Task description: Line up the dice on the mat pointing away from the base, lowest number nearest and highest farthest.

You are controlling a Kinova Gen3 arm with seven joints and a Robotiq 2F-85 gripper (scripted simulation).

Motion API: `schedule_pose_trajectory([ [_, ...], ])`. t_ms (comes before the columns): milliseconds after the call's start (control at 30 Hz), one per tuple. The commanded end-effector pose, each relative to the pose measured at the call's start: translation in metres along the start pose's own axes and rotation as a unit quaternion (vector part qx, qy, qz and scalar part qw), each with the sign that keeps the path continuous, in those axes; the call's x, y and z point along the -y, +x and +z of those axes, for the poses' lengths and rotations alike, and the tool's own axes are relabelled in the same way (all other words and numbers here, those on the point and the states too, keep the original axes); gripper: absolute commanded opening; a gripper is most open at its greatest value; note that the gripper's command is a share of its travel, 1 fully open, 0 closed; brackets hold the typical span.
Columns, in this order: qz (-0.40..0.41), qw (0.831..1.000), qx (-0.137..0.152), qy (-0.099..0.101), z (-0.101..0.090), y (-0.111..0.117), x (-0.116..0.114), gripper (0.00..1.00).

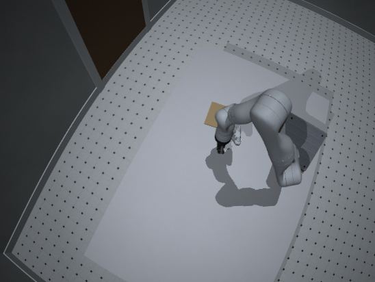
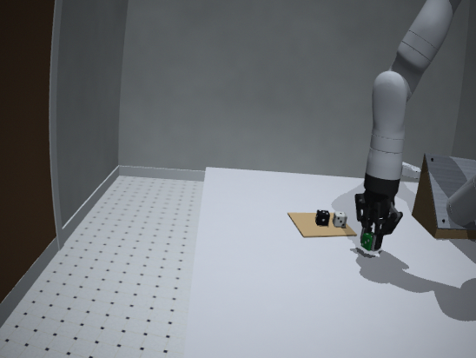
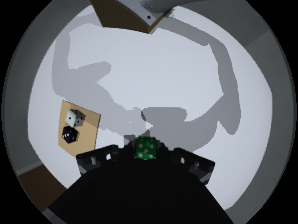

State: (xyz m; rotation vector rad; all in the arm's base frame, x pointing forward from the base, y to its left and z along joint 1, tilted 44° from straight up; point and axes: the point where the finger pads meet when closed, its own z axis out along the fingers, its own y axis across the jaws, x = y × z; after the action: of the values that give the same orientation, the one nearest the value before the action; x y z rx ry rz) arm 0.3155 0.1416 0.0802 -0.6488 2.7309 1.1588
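A green die (image 2: 366, 241) (image 3: 146, 149) is between the fingers of my gripper (image 1: 221, 152) (image 2: 372, 244) (image 3: 146, 144), which is shut on it and holds it just above the table. The face toward the wrist camera seems to show five pips. The tan mat (image 1: 211, 114) (image 2: 304, 226) (image 3: 85, 142) lies flat, to the left of the gripper in the exterior view. A black die (image 2: 322, 217) (image 3: 70, 134) and a white die (image 2: 340, 219) (image 3: 75, 118) stand on it close together; their top numbers are too small to read surely. The arm hides both in the top view.
A wooden wedge with a sloped grey plate (image 1: 311, 137) (image 2: 443, 195) stands at the robot's base, also at the top of the wrist view. The arm's shadow falls across the white table (image 1: 164, 205) (image 2: 261, 282). The white die stands on the mat's side nearer the gripper.
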Motion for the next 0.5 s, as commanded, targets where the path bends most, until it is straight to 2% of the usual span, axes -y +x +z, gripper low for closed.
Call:
schedule_pose_trajectory([
  [0, 0.001, 1.0, 0.008, 0.011, -0.018, -0.004, 0.006, 0.26],
  [100, 0.001, 1.0, 0.008, 0.011, -0.033, -0.003, 0.006, 0.26],
  [167, 0.001, 1.0, 0.008, 0.011, -0.033, -0.003, 0.006, 0.26],
  [467, 0.001, 1.0, 0.008, 0.011, -0.068, -0.003, 0.005, 0.26],
])
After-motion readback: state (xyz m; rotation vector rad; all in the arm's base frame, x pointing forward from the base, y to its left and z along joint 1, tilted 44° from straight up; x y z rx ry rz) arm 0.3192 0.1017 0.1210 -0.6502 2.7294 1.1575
